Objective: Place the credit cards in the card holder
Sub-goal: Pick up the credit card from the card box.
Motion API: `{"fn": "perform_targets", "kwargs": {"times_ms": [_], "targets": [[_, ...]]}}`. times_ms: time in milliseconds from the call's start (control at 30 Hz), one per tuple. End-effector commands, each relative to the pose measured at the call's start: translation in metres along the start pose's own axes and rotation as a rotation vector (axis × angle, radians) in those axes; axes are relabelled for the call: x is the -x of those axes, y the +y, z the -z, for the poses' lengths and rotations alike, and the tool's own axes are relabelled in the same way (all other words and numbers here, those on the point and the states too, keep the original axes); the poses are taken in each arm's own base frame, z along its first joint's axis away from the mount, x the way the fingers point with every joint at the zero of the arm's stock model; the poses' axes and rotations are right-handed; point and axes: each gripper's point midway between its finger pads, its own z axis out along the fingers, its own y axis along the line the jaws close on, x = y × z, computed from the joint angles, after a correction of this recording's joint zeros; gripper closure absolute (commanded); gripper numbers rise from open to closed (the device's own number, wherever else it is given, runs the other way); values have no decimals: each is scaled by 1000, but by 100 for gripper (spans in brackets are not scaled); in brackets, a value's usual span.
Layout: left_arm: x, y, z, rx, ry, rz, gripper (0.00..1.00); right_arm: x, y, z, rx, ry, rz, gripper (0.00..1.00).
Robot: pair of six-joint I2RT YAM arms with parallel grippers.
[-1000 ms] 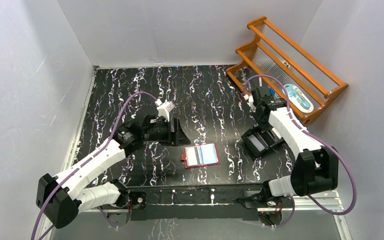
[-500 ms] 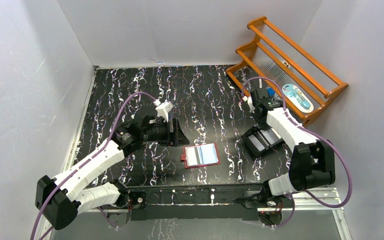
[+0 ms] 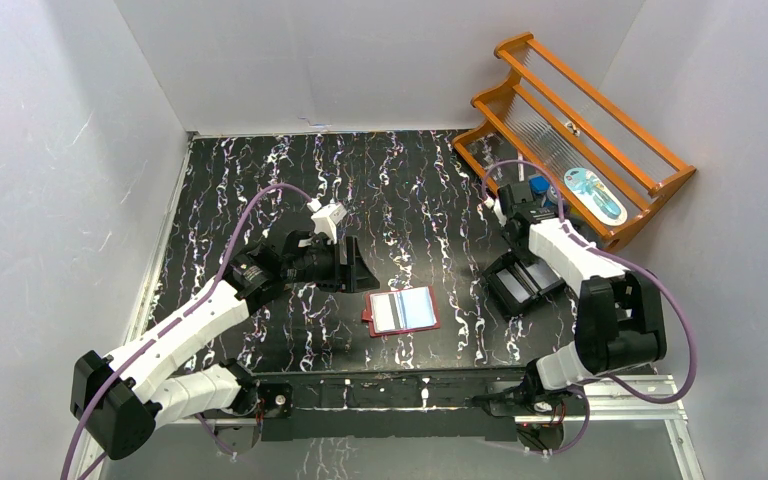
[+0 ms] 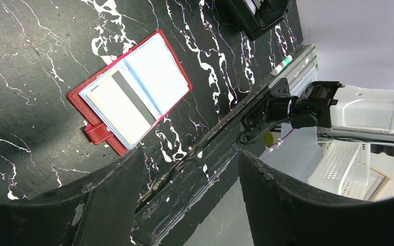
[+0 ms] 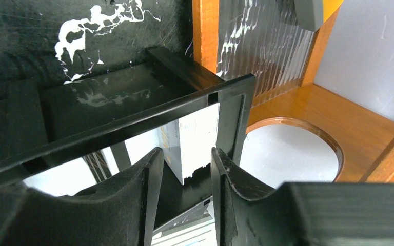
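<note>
The dark red card holder (image 3: pixel 403 312) lies open on the black marbled table, with a pale card with a dark stripe in its clear pockets; it also shows in the left wrist view (image 4: pixel 131 97). My left gripper (image 3: pixel 355 262) (image 4: pixel 190 195) hovers open and empty just left of the holder. My right gripper (image 3: pixel 517 240) (image 5: pixel 184 174) is over the far end of the black open box (image 3: pixel 523 280), with its jaws narrowly open. A pale card (image 5: pixel 197 143) stands in the box between the fingertips, and another pale card (image 5: pixel 184 233) lies below. No orange card is in view.
A wooden rack (image 3: pixel 580 130) stands at the back right, close behind the box, with a blue-white object (image 3: pixel 595 195) on it. White walls enclose the table. The arms' metal base rail (image 3: pixel 390 390) runs along the near edge.
My right arm's elbow has swung in to the left and its wrist has shifted slightly left over the box. My left arm and the card holder have not moved.
</note>
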Motion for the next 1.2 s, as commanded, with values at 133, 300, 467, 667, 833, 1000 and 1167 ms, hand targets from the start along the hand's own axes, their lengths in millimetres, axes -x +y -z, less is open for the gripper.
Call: {"fn": "perform_targets", "kwargs": {"times_ms": [133, 300, 467, 667, 833, 1000, 1167], "targets": [[2, -7, 7, -29, -17, -25, 34, 2, -11, -16, -93, -6, 24, 50], [2, -7, 7, -30, -18, -27, 33, 1, -12, -21, -124, -7, 27, 50], [1, -9, 7, -49, -24, -23, 33, -3, -8, -27, -125, 6, 43, 51], [0, -10, 11, -48, -23, -37, 33, -8, -8, -33, -147, 25, 58, 52], [1, -7, 16, -29, -40, -48, 32, -4, -9, -33, -156, -4, 54, 54], [-1, -7, 17, -33, -44, -48, 32, -6, -7, -34, -146, 0, 56, 56], [0, -8, 18, -35, -46, -49, 32, -7, -9, -32, -158, 8, 52, 63]]}}
